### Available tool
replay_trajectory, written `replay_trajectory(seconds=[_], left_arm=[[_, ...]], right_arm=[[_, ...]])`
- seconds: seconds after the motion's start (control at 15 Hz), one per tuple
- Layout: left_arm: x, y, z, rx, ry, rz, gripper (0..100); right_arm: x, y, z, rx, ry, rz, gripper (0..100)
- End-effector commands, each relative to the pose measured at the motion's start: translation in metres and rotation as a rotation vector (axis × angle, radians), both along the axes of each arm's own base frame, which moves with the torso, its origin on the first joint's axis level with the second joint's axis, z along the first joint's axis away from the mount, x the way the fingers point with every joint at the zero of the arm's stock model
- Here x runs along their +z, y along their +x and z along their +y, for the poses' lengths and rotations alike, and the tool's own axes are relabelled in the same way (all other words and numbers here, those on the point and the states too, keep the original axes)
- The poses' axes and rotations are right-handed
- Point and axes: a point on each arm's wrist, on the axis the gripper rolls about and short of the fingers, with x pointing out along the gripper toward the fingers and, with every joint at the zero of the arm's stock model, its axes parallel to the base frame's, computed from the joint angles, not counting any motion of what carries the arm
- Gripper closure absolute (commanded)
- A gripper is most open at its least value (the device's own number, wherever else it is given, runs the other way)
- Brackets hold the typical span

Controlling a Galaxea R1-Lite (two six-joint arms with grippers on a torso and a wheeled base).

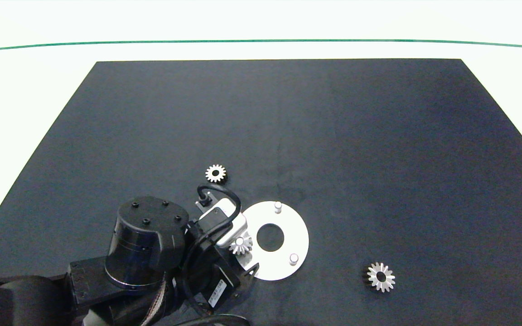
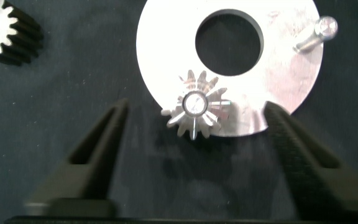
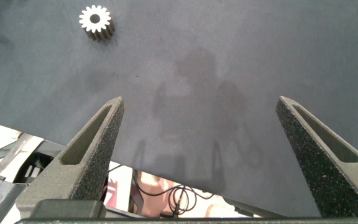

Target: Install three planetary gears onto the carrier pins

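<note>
Left hand [image 2: 194,155] over pinned gear [image 2: 196,112]

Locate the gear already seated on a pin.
In the head view, the seated gear sits on the disc's left edge, beside the left gripper.

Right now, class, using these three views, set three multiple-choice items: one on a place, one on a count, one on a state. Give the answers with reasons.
1. Where does the white disc lie?
A. On the dark mat
B. In a tray
C. On a gear

2. How many gears are on pins?
A. None
B. One
C. Three

3. How is the left gripper?
A. Shut on a gear
B. Open above the fitted gear
C. Out of sight

Answers:
1 A, the disc rests flat on the mat.
2 B, one gear sits on a pin; two pins stand bare, two gears lie on the mat.
3 B, its fingers stand apart, touching nothing.
</note>
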Motion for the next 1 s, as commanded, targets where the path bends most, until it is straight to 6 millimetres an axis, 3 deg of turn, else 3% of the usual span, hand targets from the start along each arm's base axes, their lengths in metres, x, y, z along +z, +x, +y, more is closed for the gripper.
replay_trajectory(seconds=[0.07,0.2,0.27,0.53,0.73,0.8,1.0], left_arm=[[0.031,-0.013,0.014,-0.010,0.026,-0.015,0],[0.056,-0.020,0.022,-0.006,0.070,0.022,0],[0.080,-0.018,0.024,0.008,0.092,0.032,0],[0.107,0.017,0.014,0.056,0.082,-0.045,0],[0.100,0.040,0.006,0.080,0.110,-0.031,0],[0.090,0.052,0.004,0.097,0.143,-0.007,0],[0.085,0.072,0.008,0.142,0.156,-0.003,0]], right_arm=[[-0.002,0.001,0.000,0.000,-0.002,0.010,0],[-0.004,0.002,0.000,0.000,-0.005,0.018,0],[-0.004,0.002,0.000,0.000,-0.004,0.015,0],[-0.003,0.001,0.000,0.000,-0.004,0.010,0],[-0.004,-0.001,0.000,0.002,-0.002,-0.005,0],[-0.005,-0.002,0.000,0.002,-0.002,-0.008,0],[-0.005,-0.002,0.000,0.002,-0.002,-0.008,0]])
